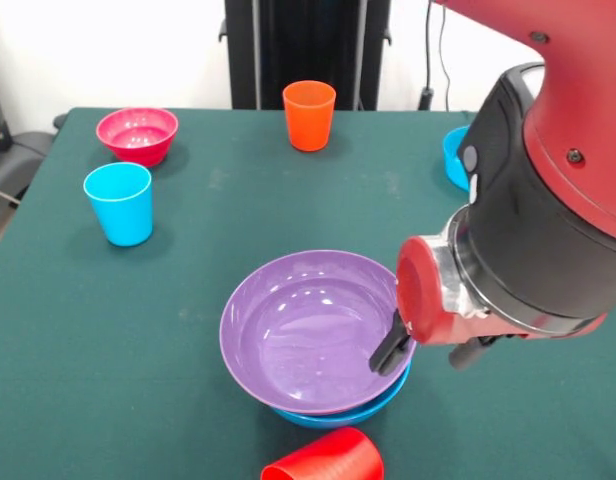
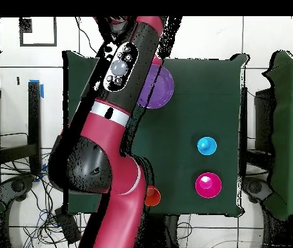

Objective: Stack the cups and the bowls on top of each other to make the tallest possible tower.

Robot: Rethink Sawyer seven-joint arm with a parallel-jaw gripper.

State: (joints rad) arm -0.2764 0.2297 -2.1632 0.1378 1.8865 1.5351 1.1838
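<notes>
On the green table (image 1: 108, 330), a light blue cup (image 1: 119, 203) is standing upright, mouth up, at left. A purple bowl (image 1: 306, 330) is sitting mouth up at centre, nested in a blue bowl (image 1: 338, 412). The gripper (image 1: 393, 350) is open above the purple bowl's right rim.

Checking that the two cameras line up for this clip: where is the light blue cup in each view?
Front view: the light blue cup stands upright at the left, just in front of the pink bowl.
Overhead view: the same cup sits right of centre, just above the pink bowl.
Shared landmark: the purple bowl, partly covered by the arm in the overhead view.
</notes>
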